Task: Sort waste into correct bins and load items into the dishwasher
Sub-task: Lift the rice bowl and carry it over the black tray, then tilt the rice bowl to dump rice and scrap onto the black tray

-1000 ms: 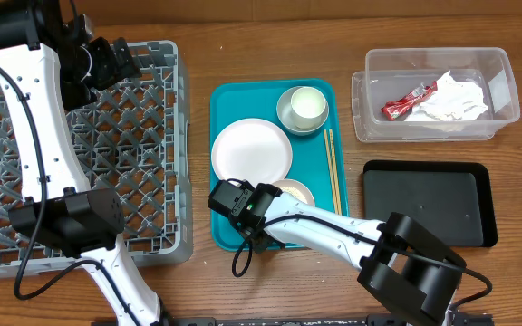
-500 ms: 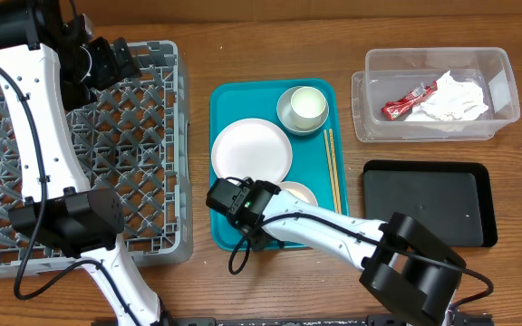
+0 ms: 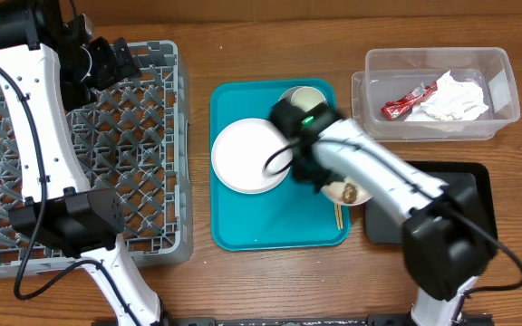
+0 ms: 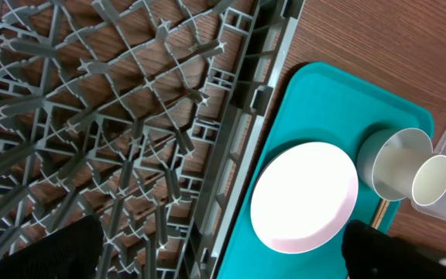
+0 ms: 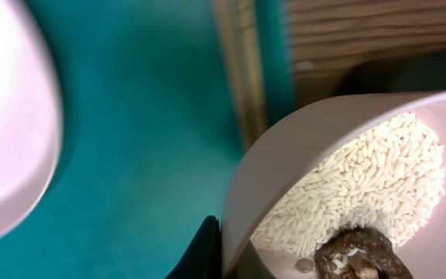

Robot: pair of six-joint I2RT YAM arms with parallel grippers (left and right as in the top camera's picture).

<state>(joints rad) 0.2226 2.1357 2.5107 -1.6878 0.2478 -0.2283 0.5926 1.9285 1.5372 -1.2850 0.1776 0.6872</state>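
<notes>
My right gripper (image 3: 335,186) is shut on the rim of a pale bowl (image 3: 350,192) and holds it at the teal tray's right edge, next to the black tray (image 3: 465,204). In the right wrist view the bowl (image 5: 316,139) holds white rice (image 5: 370,182) and a brown lump (image 5: 358,252), with one finger (image 5: 207,248) on its outer wall. The white plate (image 3: 247,156) lies on the teal tray. A cup in a bowl (image 3: 304,104) stands behind it. The chopsticks (image 3: 338,215) are mostly hidden by my arm. My left gripper (image 3: 107,59) is open above the grey rack (image 3: 107,145).
The clear tub (image 3: 366,91) at the back right holds the red wrapper (image 3: 409,100) and the white napkin (image 3: 458,98). The teal tray (image 3: 270,226) sits between rack and bins. The left wrist view shows the rack (image 4: 114,116), the plate (image 4: 304,198) and the cup (image 4: 432,180).
My right arm has swung from the teal tray's front left to its right edge, carrying the rice bowl towards the black tray. The left arm has not moved.
</notes>
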